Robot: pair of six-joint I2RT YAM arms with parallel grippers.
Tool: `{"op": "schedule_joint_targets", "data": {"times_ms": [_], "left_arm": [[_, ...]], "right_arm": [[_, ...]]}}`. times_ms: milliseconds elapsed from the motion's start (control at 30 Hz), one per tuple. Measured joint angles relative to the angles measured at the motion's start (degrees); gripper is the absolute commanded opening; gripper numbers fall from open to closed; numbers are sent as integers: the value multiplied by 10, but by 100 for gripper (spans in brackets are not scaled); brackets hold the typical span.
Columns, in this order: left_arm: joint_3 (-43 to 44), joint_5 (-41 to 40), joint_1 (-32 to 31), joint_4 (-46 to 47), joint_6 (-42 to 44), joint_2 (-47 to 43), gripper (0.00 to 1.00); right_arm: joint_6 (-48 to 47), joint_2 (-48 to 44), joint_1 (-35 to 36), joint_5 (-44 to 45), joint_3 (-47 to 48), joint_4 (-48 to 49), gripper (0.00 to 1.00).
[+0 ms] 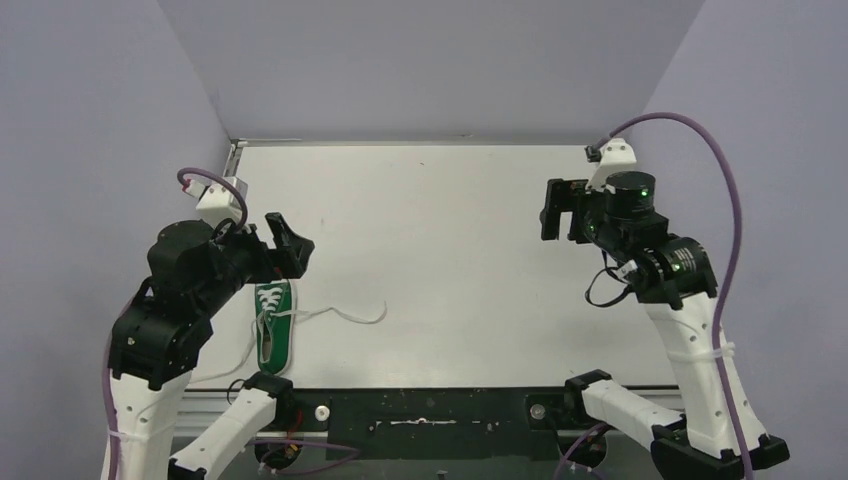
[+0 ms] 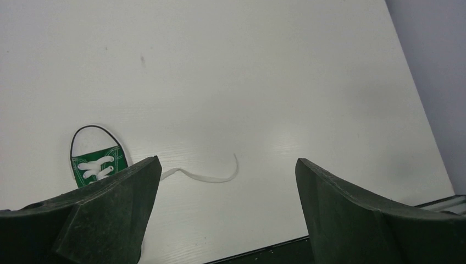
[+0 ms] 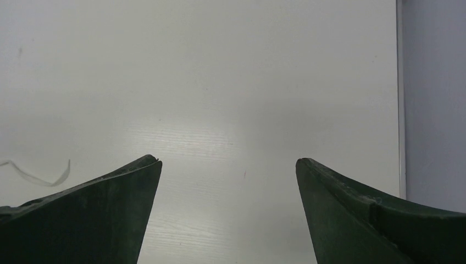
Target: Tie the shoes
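Note:
The small green sneaker (image 1: pixel 272 330) lies on the white table near the front left edge. One white lace (image 1: pixel 350 314) trails right from it; another lace runs left toward the arm base. My left gripper (image 1: pixel 290 240) is open and empty, held above and just behind the shoe. In the left wrist view the shoe's white toe cap and green upper (image 2: pixel 93 159) peek out beside the left finger (image 2: pixel 110 209), and the lace (image 2: pixel 206 176) curls between the fingers. My right gripper (image 1: pixel 560 210) is open and empty, raised over the far right of the table. A lace end (image 3: pixel 38 175) shows at the left of the right wrist view.
The white table (image 1: pixel 450 250) is enclosed by lilac walls at the back and both sides. A dark rail with both arm bases (image 1: pixel 430 410) runs along the near edge. A purple cable (image 1: pixel 735 230) loops beside the right arm.

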Motion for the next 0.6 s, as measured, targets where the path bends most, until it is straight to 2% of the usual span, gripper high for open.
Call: {"op": "schedule_joint_targets", "data": {"times_ms": [333,467,600], "left_arm": [[-88,-48,32,14,-30,35,97],[-118,-45,45,-6,-59,40,97],[-148,-25,74,-42,-85,54,93]], "right_arm": [[52,49,-1,16,-147,39,100],[65,38,-2,-14,-179,39,100],[72,16,-2,-71,-195,38,100]]}}
